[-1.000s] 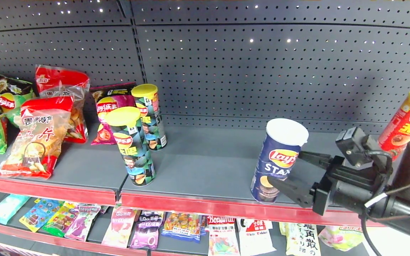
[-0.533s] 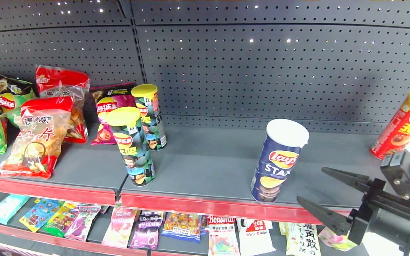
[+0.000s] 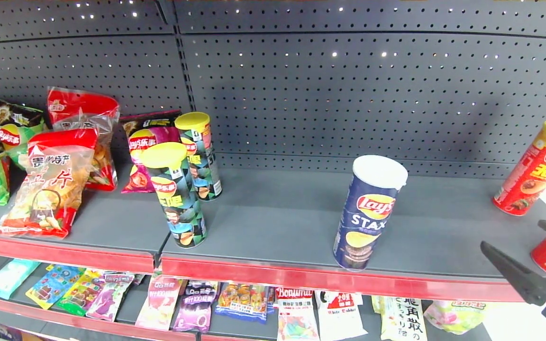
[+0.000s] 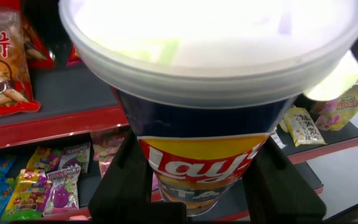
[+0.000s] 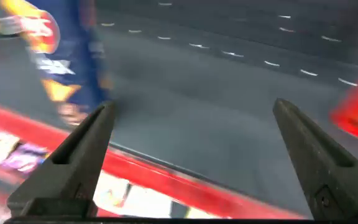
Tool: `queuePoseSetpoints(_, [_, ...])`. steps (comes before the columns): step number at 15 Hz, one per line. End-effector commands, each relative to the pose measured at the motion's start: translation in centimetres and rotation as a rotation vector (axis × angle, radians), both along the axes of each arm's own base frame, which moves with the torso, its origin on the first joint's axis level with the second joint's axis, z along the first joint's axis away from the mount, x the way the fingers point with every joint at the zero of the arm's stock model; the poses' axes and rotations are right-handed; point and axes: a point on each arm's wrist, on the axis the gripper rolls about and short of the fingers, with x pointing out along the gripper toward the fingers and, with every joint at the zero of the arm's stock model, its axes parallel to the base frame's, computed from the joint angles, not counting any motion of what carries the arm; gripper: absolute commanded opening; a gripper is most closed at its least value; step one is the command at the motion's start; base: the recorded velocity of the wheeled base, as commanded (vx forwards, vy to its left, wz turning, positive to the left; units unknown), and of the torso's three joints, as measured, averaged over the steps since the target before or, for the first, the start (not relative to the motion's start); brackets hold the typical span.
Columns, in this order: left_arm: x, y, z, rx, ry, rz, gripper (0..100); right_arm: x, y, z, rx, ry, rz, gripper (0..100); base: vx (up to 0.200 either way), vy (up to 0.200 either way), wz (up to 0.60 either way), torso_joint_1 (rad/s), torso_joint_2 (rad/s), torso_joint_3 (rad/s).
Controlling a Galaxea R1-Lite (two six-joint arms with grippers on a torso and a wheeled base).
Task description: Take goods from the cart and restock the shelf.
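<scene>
Right end effector [image 3: 532,252] gapes wide well to the right of the upright navy cylindrical can [image 3: 370,213] on the grey metal shelf [image 3: 277,222]; left end effector [image 4: 204,186] clamps a second navy can [image 4: 207,134] (white-lidded).

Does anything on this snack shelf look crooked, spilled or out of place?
Nothing is spilled or damaged. The blue can stands alone close to the shelf's red front lip, and the front red chip bag slumps down to that edge.

Can [image 3: 370,213] on shelf [image 3: 277,222], bags [image 3: 50,180] to left

Navy can [image 4: 204,165] showing white lid, red-yellow logo; shelf [image 3: 277,222] showing grey, red edge; red can [image 3: 533,168] wearing yellow lid.
</scene>
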Motion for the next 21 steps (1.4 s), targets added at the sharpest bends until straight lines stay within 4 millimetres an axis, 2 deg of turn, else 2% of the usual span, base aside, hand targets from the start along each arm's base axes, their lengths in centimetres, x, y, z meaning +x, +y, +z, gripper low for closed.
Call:
queuePoseSetpoints(1, [0.5,-0.1,0.6,0.003,0.019,-0.003,0,-6.6,-2.3,3.1,0.014,-0.082,-0.175,100,0.000,0.000,0.00,0.000,0.00,0.000])
queuePoseSetpoints(2, [0.6,-0.1,0.9,0.004,0.022,-0.002,0,-9.1,-2.6,3.2,0.006,-0.040,-0.191,100,0.000,0.000,0.00,0.000,0.00,0.000])
queuePoseSetpoints(4, [0.8,-0.2,1.0,0.006,0.034,-0.002,0,-13.0,-3.0,1.3,-0.006,0.025,-0.202,100,0.000,0.000,0.00,0.000,0.00,0.000])
queuePoseSetpoints(6, [1.0,-0.2,1.0,0.007,0.038,-0.002,0,-14.3,-3.0,-0.1,-0.005,0.027,-0.268,100,0.000,0.000,0.00,0.000,0.00,0.000])
queuePoseSetpoints(9, [0.9,-0.2,1.0,0.005,0.033,0.005,0,-13.4,-2.2,-0.2,-0.009,0.116,-0.501,100,0.000,0.000,0.00,0.000,0.00,0.000])
queuePoseSetpoints(10, [0.9,-0.2,1.0,0.003,0.033,0.005,0,-13.2,-2.1,-0.6,-0.006,0.135,-0.527,100,0.000,0.000,0.00,0.000,0.00,0.000])
queuePoseSetpoints(11, [0.9,-0.2,1.1,0.003,0.030,0.005,0,-13.3,-1.9,-2.6,0.008,0.134,-0.444,100,0.000,0.000,0.00,0.000,0.00,0.000])
queuePoseSetpoints(12, [0.9,-0.2,1.1,0.001,0.023,0.005,0,-13.6,-1.8,-3.4,0.010,0.114,-0.386,100,0.000,0.000,0.00,0.000,0.00,0.000])
queuePoseSetpoints(14, [0.9,-0.2,1.3,-0.004,0.012,0.005,0,-12.6,-1.8,-4.2,0.020,0.075,-0.290,100,0.000,0.000,0.00,0.000,0.00,0.000])
queuePoseSetpoints(15, [0.9,-0.2,1.5,-0.007,0.006,0.003,0,-11.7,-1.9,-5.8,0.025,0.036,-0.194,100,0.000,0.000,0.00,0.000,0.00,0.000])
queuePoseSetpoints(17, [1.0,-0.2,1.5,-0.005,0.009,0.002,0,-10.9,-2.0,-7.3,0.025,0.011,-0.191,100,0.000,0.000,0.00,0.000,0.00,0.000])
queuePoseSetpoints(19, [1.0,-0.2,1.5,-0.007,0.008,0.003,0,-10.9,-2.0,-7.3,0.031,0.009,-0.184,100,0.000,0.000,0.00,0.000,0.00,0.000])
queuePoseSetpoints(21, [1.0,-0.2,1.3,-0.004,0.012,0.002,0,-10.9,-2.3,-7.9,0.088,0.042,-0.357,100,0.000,0.000,0.00,0.000,0.00,0.000])
